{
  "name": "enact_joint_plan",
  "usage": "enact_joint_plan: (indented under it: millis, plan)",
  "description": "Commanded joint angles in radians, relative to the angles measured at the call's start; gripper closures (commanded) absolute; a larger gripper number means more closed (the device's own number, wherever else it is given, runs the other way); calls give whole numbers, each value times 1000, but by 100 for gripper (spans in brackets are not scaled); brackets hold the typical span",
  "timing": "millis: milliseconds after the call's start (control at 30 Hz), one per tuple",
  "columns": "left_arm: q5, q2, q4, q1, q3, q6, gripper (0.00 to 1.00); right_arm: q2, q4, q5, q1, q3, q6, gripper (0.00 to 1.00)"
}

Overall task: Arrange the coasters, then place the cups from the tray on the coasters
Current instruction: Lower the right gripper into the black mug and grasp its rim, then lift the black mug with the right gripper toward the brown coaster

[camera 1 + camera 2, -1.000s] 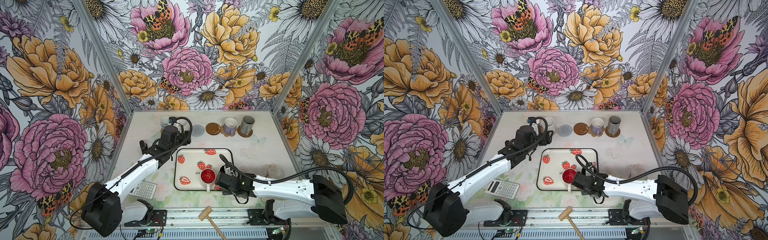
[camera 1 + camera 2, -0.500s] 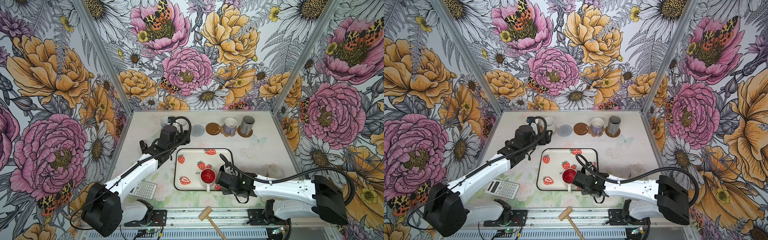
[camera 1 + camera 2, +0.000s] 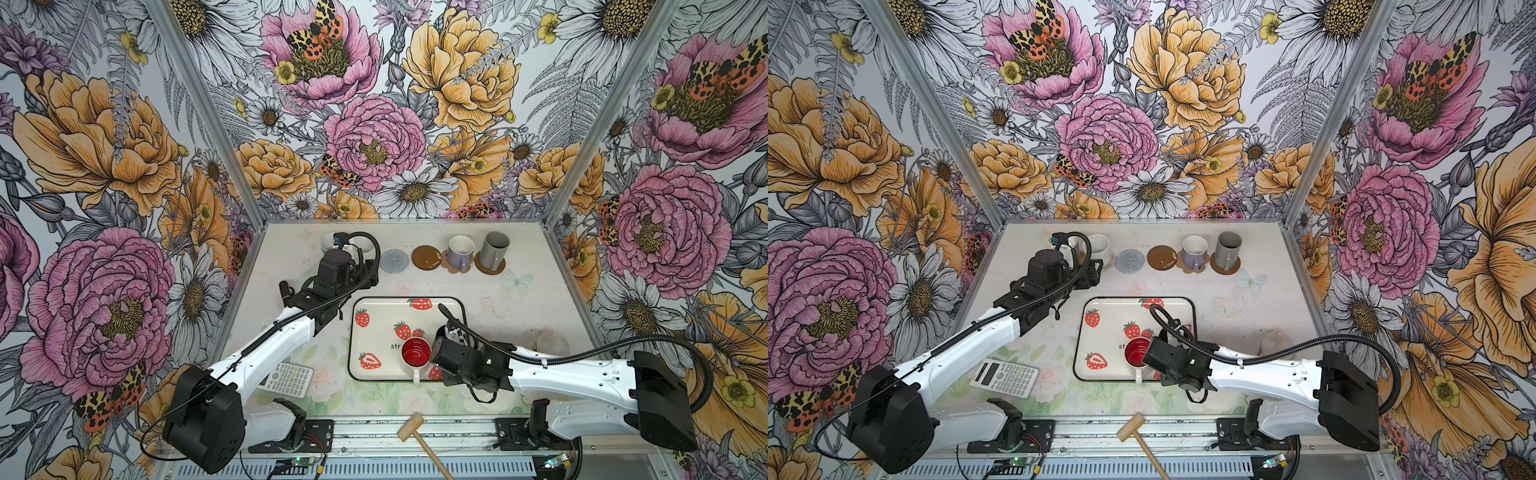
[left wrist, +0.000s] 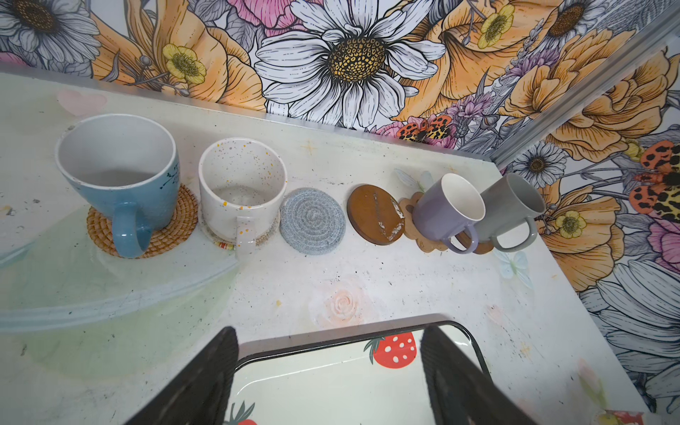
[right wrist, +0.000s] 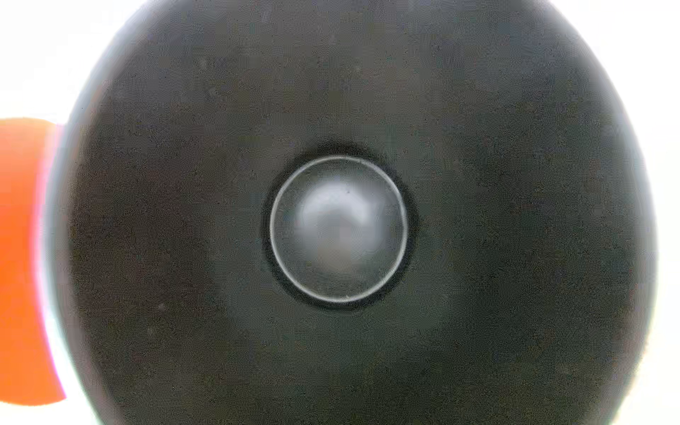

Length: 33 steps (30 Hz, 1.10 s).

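The right gripper (image 3: pixel 448 344) hangs over the black cup (image 5: pixel 338 228) at the tray's (image 3: pixel 374 334) near edge; whether clamped, I cannot tell. The left gripper (image 4: pixel 329 355) gapes empty. Next, likely: lift it straight, carry to the bare brown coaster (image 3: pixel 427 257).

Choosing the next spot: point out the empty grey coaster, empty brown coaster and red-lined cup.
Grey coaster (image 4: pixel 312 220), left wrist view, spiral centre.
Brown coaster (image 4: pixel 369 215), left wrist view, top face.
Cup (image 3: pixel 415 353), in a top view, red inside.
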Motion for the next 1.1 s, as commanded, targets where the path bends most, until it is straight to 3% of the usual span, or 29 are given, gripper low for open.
enact_joint_plan:
  millis: [0, 567, 1067]
  plan:
    - [23, 6, 9, 9, 14, -15, 20, -39, 18, 65, -19, 54, -39, 100]
    - [33, 14, 12, 33, 7, -18, 21, -9, 8, 31, -197, 209, -291, 100]
    - [62, 12, 23, 70, -12, -28, 22, 220, 13, 2, -365, 486, -550, 100]
